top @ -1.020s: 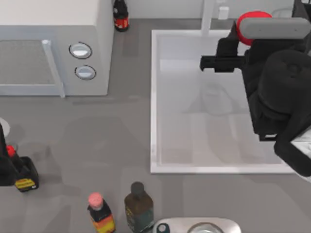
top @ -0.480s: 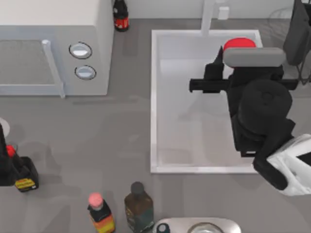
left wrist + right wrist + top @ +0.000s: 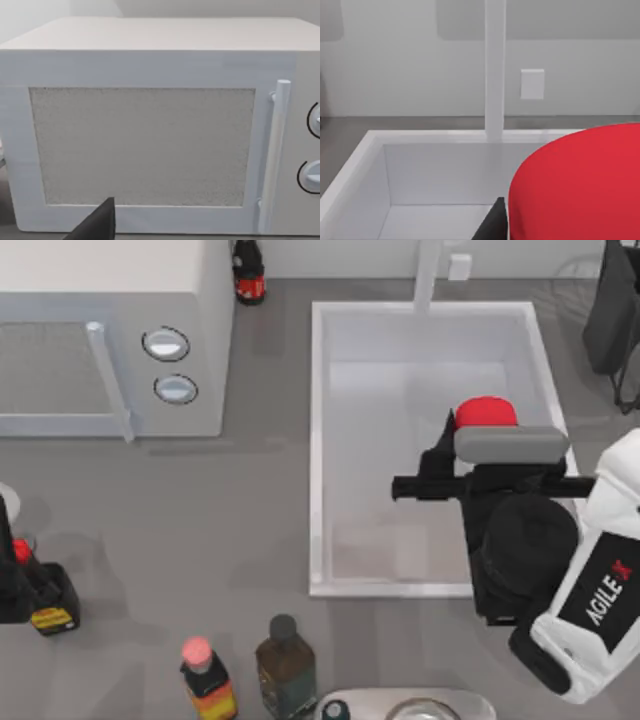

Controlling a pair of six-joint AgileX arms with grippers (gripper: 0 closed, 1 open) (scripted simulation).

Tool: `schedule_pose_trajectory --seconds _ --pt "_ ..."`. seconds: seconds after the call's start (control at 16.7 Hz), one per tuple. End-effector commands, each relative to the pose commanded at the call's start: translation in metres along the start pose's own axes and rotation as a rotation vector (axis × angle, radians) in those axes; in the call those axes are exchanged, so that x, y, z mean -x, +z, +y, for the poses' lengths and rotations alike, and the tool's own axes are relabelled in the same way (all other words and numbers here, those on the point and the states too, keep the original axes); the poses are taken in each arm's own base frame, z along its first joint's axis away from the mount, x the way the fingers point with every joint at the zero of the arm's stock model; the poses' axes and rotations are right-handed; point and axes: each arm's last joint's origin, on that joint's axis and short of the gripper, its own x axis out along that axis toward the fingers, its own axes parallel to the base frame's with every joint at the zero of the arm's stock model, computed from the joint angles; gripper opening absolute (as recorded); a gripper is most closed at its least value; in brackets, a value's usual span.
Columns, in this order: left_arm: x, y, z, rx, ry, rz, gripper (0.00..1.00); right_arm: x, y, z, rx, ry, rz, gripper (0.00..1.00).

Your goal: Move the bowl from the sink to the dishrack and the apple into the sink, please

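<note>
The right gripper [image 3: 487, 428] apparently clasps the small bright red apple [image 3: 485, 412] above the white rectangular sink [image 3: 318, 440]; lowering and releasing come next.

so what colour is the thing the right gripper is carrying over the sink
Plain bright red: the apple, best seen in the right wrist view, above the white sink.

smooth matt red apple [image 3: 485, 412], plain white smooth-walled sink [image 3: 320, 440] looks like plastic or enamel, matt grey countertop [image 3: 200, 510], microwave [image 3: 150, 65] with a grainy speckled door panel, glossy dark glass-looking bottles [image 3: 286, 665]
</note>
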Motion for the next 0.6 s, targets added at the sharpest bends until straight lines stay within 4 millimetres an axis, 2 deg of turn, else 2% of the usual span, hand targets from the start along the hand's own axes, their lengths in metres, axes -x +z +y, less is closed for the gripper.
schedule_pose_trajectory --seconds 0.36,0.6 --pt "0.0 0.0 0.0 0.0 0.0 0.0 1.0 0.0016 -0.0055 -0.0015 0.002 0.0 0.003 0.0" --pt "0.0 0.0 0.0 0.0 0.0 0.0 1.0 0.0016 -0.0055 -0.0015 0.002 0.0 0.003 0.3"
